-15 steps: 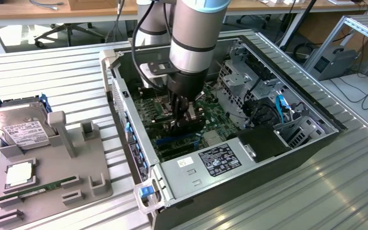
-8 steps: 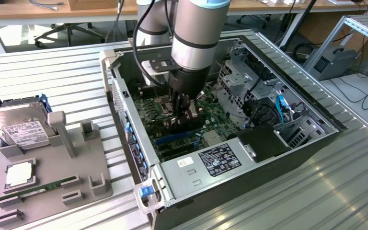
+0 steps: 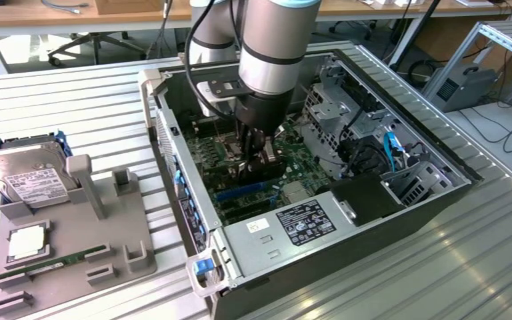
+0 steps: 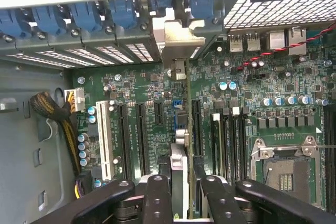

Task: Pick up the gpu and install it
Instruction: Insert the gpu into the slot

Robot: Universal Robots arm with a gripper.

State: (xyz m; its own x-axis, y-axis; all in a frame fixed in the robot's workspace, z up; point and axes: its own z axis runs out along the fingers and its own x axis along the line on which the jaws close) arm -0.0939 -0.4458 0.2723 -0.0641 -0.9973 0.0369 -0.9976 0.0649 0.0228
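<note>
The gripper (image 3: 263,163) is lowered inside the open computer case (image 3: 416,143), with case walls, drive cage (image 3: 341,110) and power supply (image 3: 305,223) close around it. Its fingers (image 4: 157,195), partly closed, clamp the gpu (image 4: 180,129) edge-on between them above the motherboard (image 4: 252,98), bracket (image 4: 178,40) at the rear slot openings. The power supply label's writing is not readable.

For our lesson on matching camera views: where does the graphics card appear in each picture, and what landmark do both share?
Exterior view: the graphics card is inside the open computer case, under the gripper, above the motherboard.
Wrist view: the card is seen edge-on, running from the gripper to the case's rear slots.
Shared landmark: the green motherboard.
</note>
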